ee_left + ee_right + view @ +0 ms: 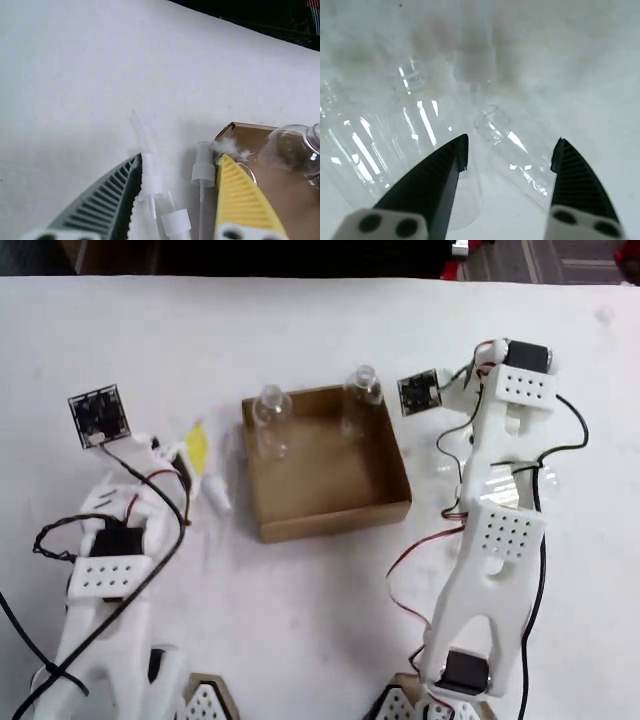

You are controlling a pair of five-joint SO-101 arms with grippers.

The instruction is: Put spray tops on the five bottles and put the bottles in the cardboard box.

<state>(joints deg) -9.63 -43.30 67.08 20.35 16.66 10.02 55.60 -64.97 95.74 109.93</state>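
Our left gripper [180, 159] gapes empty over spray tops [202, 172] beside cardboard box [335, 515]; our right gripper [511, 145] likewise, over bottles [492, 122] opposite.

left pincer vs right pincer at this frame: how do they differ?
Colour: the left pincer is grey on one side and yellow on the other; the right pincer is black on both.
Below: the left pincer hangs over white spray tops lying beside the cardboard box; the right pincer hangs over clear bottles lying on their sides.
Shared: both are open and hold nothing.
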